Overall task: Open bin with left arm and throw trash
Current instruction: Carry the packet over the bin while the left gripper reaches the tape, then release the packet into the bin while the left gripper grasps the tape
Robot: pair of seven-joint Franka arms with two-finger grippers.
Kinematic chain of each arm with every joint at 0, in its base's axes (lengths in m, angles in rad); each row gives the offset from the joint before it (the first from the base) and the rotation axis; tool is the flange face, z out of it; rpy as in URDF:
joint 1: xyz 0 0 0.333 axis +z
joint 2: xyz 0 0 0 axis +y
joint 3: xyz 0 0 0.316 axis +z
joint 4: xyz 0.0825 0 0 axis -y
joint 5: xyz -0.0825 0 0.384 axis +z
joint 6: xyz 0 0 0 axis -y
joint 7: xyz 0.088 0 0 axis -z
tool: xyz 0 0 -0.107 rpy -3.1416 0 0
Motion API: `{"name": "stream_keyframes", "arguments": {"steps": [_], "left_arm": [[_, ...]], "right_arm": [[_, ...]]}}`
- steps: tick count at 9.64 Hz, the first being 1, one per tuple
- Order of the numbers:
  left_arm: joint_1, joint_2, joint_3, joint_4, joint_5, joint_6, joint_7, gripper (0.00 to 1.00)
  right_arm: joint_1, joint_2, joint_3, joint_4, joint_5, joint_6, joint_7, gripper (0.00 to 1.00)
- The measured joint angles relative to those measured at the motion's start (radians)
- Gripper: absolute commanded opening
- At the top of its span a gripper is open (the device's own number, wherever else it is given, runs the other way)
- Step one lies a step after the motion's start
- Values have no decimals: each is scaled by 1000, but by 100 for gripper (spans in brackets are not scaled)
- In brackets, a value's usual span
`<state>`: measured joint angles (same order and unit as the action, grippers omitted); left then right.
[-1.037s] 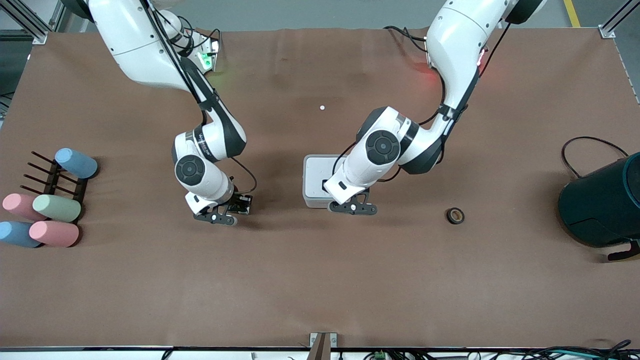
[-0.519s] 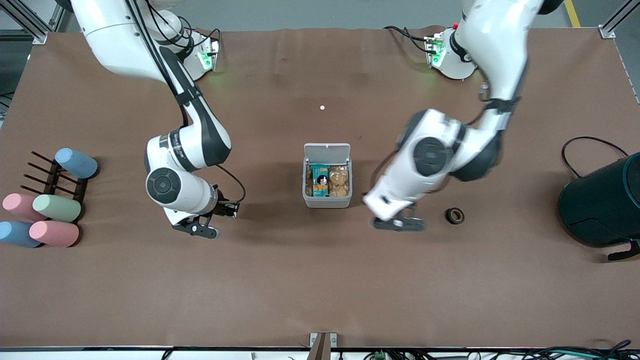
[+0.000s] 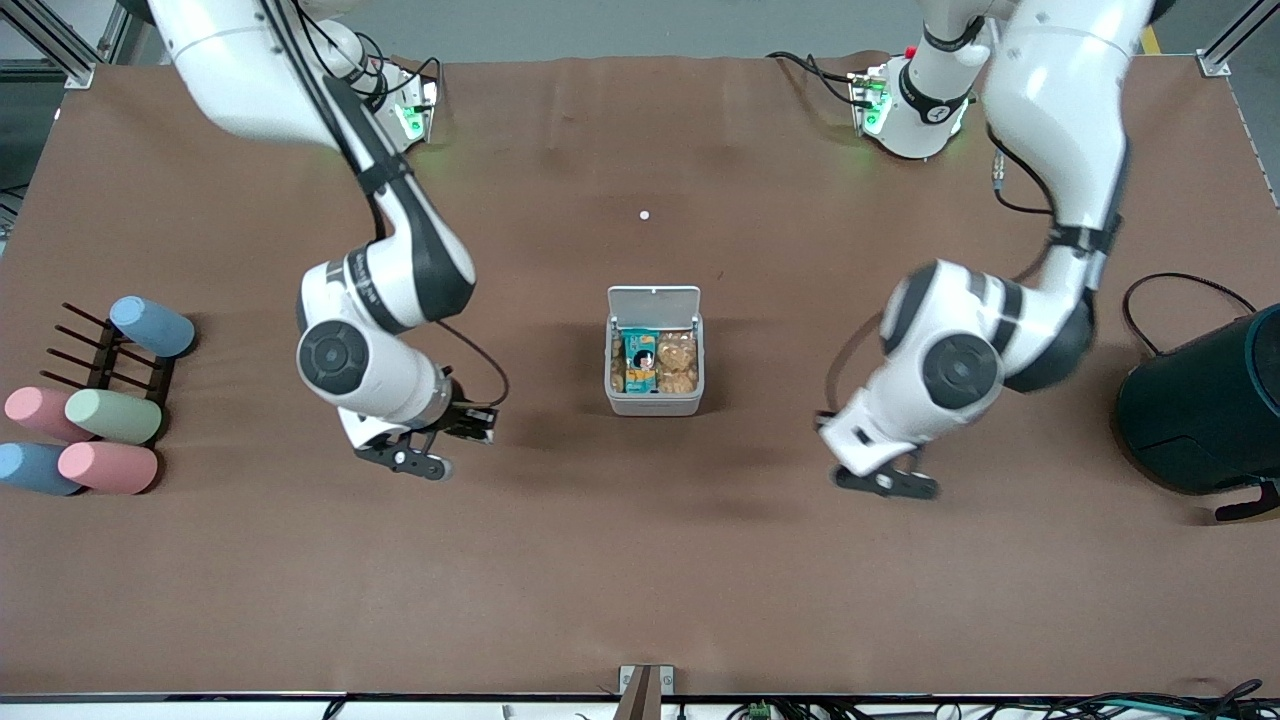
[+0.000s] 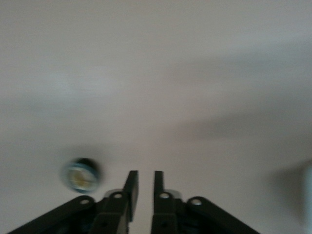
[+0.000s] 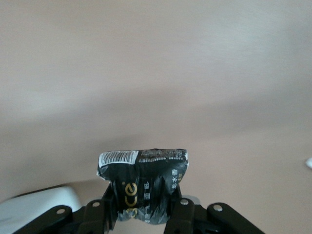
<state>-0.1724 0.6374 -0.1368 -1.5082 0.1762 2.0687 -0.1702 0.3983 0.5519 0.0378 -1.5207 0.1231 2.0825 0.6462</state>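
The white bin [image 3: 655, 350] stood mid-table with its hinged lid [image 3: 655, 301] raised on the edge toward the robots' bases, and a teal snack packet [image 3: 640, 362] and a tan snack bag [image 3: 679, 364] lay side by side inside it. The right gripper [image 3: 405, 459] hovered over bare table toward the right arm's end from the bin, its fingers clamped on a black printed foil packet [image 5: 142, 185]. In the right wrist view the packet bulged crumpled above the pads, barcode uppermost. The left gripper [image 3: 886, 482] hung low over the table toward the left arm's end from the bin, its fingers [image 4: 130, 187] drawn nearly together with only a thin slit between them and nothing held. In the left wrist view a small black tape ring [image 4: 80, 174] lay flat on the table just beside that gripper; the front view hid it under the arm. The packet looked light, thin and slick, soft enough to crush, so the pinch across its middle seemed right, though it might cling to a pad on release. The tape ring would likely be light, stiff and prone to rolling. It would best be pinched across its rim, or with one finger through the hole. No rubber-band loop was visible.
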Motion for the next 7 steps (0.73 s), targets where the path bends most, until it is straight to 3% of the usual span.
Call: {"name": "stream_keyframes", "arguments": {"steps": [2,6,7], "left_arm": [[75,36,-5,-85,76,119,77,100],[99,33,-7,-276,82,297,70,100],[113,18,-17,-310,82,301,69,89]], "right_arm": [[113,-1,5,39,0,-3,76,20],[281,62,3,102,0,10,131,24],[295,74,3,107,0,10,132,27]]}}
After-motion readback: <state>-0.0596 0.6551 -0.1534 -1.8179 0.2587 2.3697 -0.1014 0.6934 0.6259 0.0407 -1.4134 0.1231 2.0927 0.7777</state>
